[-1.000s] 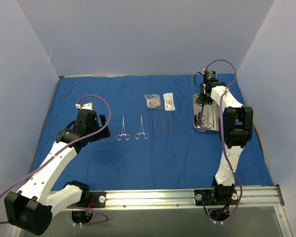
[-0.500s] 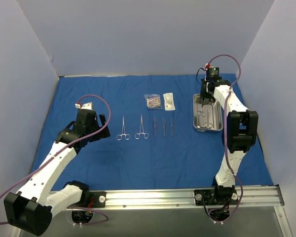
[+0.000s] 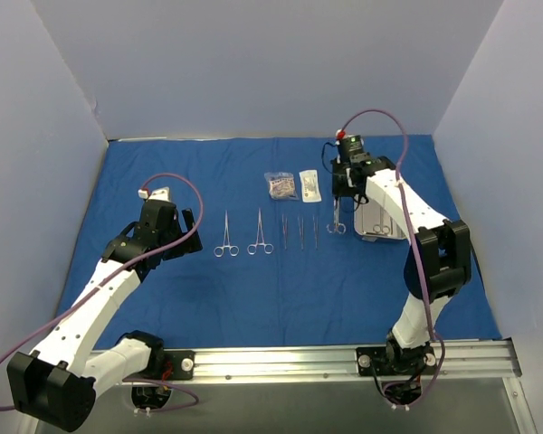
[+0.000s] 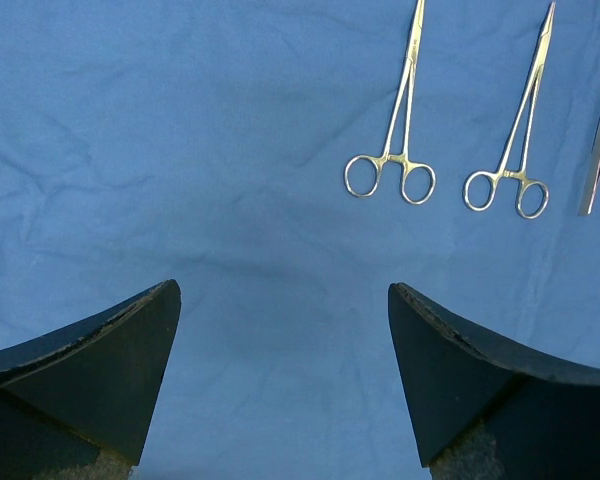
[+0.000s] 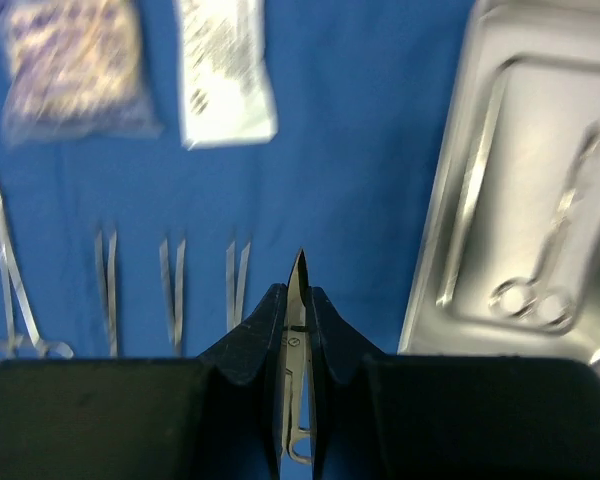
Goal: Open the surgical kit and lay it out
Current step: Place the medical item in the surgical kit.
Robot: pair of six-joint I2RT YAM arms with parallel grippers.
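Observation:
The surgical kit lies opened on its royal-blue cloth (image 3: 253, 289). My right gripper (image 5: 298, 292) is shut on small steel scissors (image 5: 299, 272), which hang point-up above the cloth between three tweezers (image 5: 172, 290) and the steel tray (image 5: 445, 200). Another pair of scissors (image 5: 540, 260) lies in the tray. Two ring-handled forceps (image 4: 395, 150) (image 4: 520, 150) lie side by side left of the tweezers. Two clear packets (image 3: 280, 185) (image 3: 309, 184) sit behind them. My left gripper (image 4: 285, 290) hovers open over bare cloth, left of the forceps.
Grey walls close in the table at the back and both sides. A metal rail (image 3: 344, 360) carries both arm bases at the near edge. The right arm (image 3: 425, 253) reaches over the cloth just left of the tray.
The right gripper rose out of the tray with the scissors and swung left, over the cloth beside the tweezers. The left arm has not moved.

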